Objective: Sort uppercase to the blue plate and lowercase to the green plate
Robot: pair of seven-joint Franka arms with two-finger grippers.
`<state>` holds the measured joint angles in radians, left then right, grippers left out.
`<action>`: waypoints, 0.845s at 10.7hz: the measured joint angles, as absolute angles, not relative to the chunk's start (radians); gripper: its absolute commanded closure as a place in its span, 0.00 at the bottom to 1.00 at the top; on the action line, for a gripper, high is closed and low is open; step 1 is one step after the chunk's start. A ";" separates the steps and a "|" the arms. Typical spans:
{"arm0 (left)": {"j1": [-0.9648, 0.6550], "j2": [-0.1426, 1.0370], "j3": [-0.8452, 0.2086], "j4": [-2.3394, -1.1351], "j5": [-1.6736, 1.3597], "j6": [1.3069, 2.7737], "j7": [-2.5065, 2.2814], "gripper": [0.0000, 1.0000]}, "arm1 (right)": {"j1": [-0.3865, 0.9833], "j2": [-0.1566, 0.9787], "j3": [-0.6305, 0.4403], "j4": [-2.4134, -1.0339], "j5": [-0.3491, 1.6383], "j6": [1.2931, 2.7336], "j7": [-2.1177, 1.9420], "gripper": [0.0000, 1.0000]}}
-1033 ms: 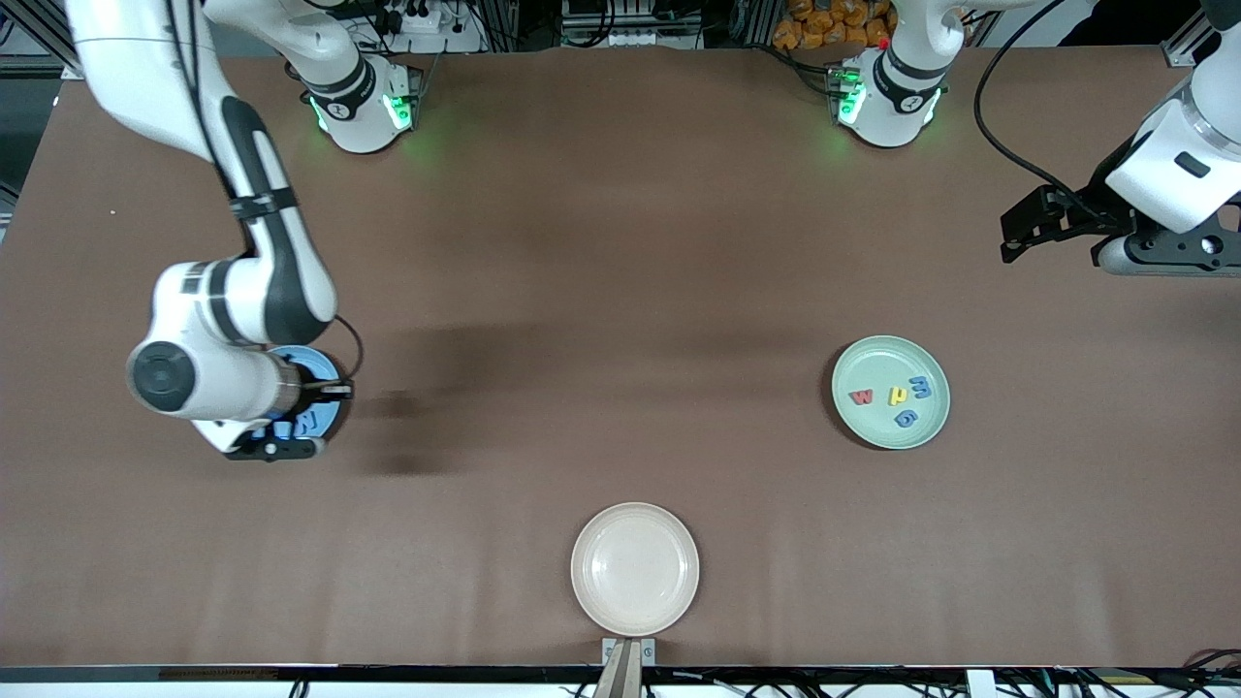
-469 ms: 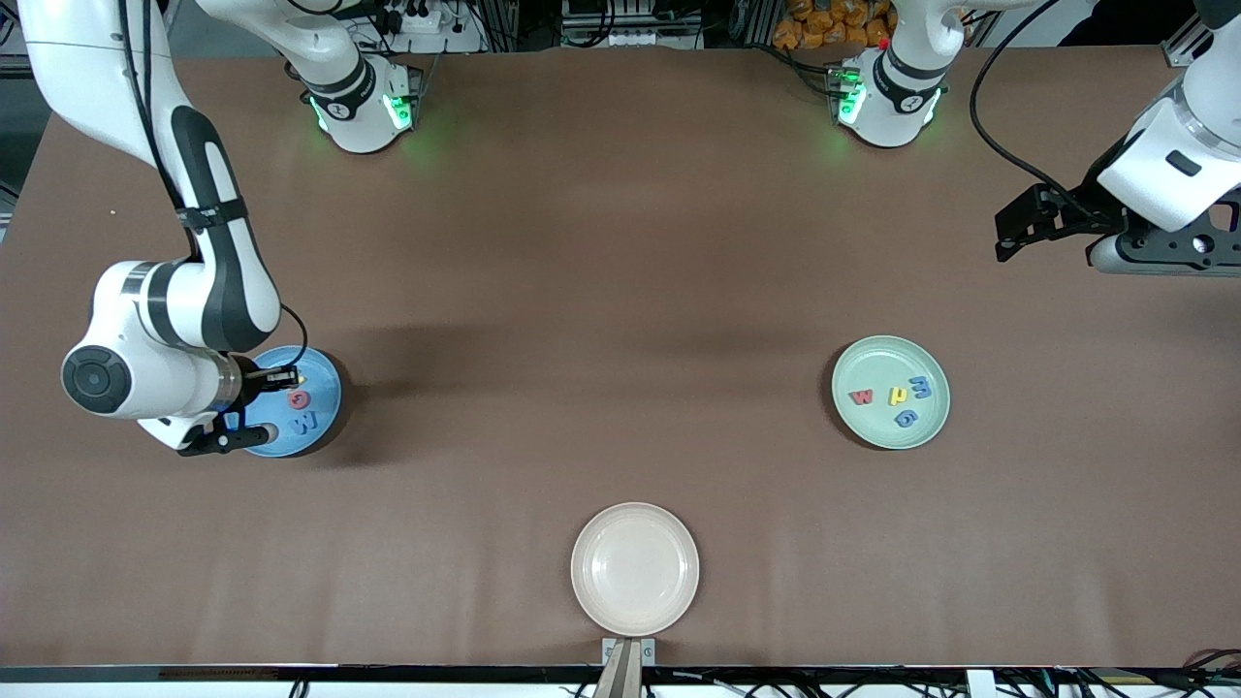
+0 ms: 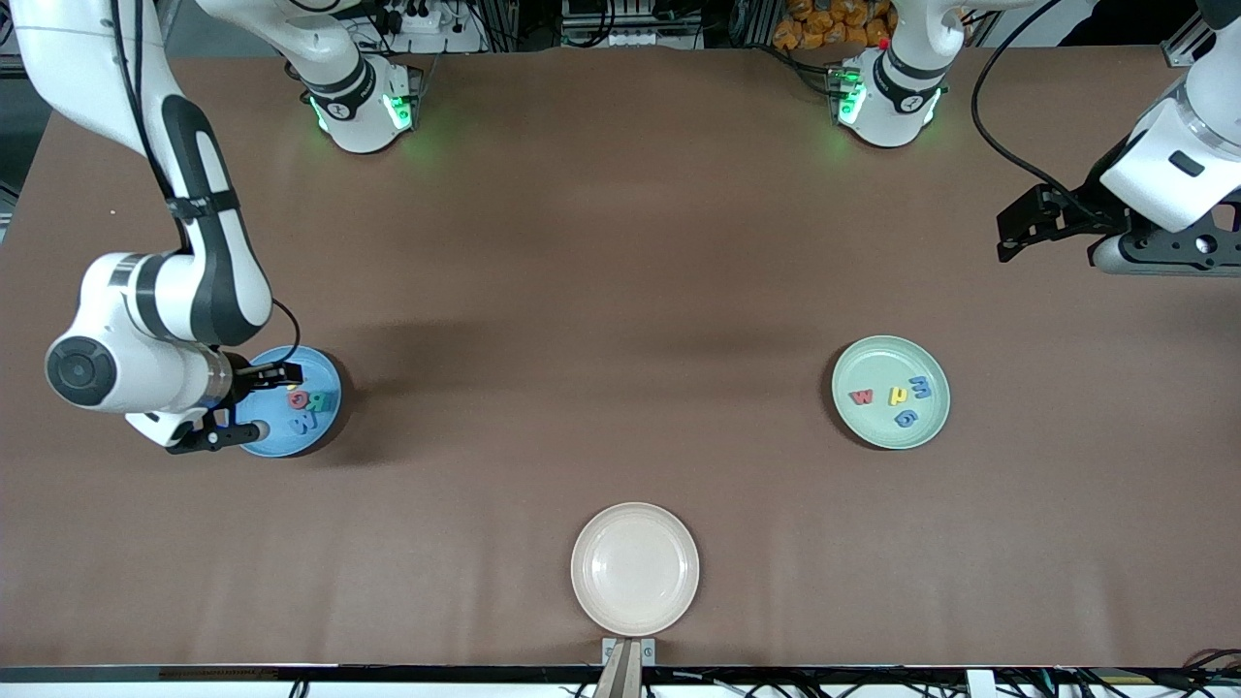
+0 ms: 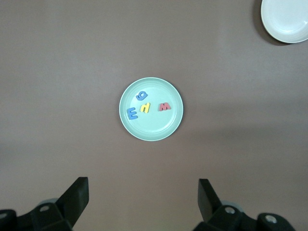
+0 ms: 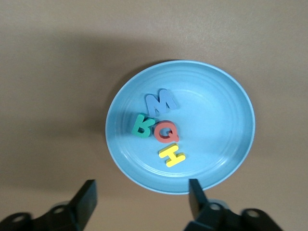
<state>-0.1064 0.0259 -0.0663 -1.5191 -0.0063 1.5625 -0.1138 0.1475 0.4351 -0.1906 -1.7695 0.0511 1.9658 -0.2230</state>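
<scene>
The blue plate lies toward the right arm's end of the table. It holds the uppercase letters, the blue M, teal R, red Q and yellow H. My right gripper is open and empty above the plate's outer edge; it also shows in the right wrist view. The green plate holds the lowercase letters, the red w, yellow n, blue m and blue g. My left gripper is open and empty, waiting high over the table at the left arm's end.
An empty beige plate sits at the table edge nearest the front camera, midway between the arms. It also shows in the left wrist view, as does the green plate.
My right arm has drawn back from over the blue plate toward the table's end, uncovering the letters on it. The left arm has barely moved.
</scene>
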 measured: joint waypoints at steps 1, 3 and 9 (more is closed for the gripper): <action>-0.106 0.026 -0.066 -1.519 -0.006 1.562 -0.114 0.00 | 0.148 0.405 -0.190 -1.776 0.051 1.957 -0.229 0.00; -0.105 0.027 -0.066 -1.519 -0.006 1.562 -0.114 0.00 | 0.148 0.329 -0.187 -1.778 0.050 1.904 -0.245 0.00; -0.104 0.028 -0.065 -1.517 -0.005 1.562 -0.114 0.00 | 0.147 0.007 -0.130 -1.766 0.049 1.781 -0.247 0.00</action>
<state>-0.1037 0.0278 -0.0651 -1.5175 -0.0045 1.5618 -0.1138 0.1475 0.0069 -0.1296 -1.7660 0.0492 1.7808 -0.2472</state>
